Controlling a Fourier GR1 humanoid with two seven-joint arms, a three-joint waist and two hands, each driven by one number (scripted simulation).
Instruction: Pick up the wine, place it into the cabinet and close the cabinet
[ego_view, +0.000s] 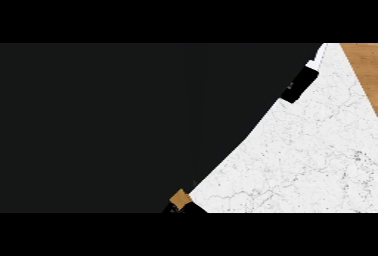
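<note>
A large dark shape (125, 125) fills the left and middle of the head view and hides whatever lies behind it. I cannot tell what it is. At its upper right edge a small black blocky piece (299, 85) sticks out over the counter, with a white bit (314, 64) above it. It may be part of my right hand, but its form is unclear. No wine bottle and no cabinet can be made out. My left hand does not show.
White marble counter (310, 160) shows at the right and lower right. A wooden surface (363, 65) lies at the top right corner. A small tan piece (179, 198) sits at the dark shape's lower edge.
</note>
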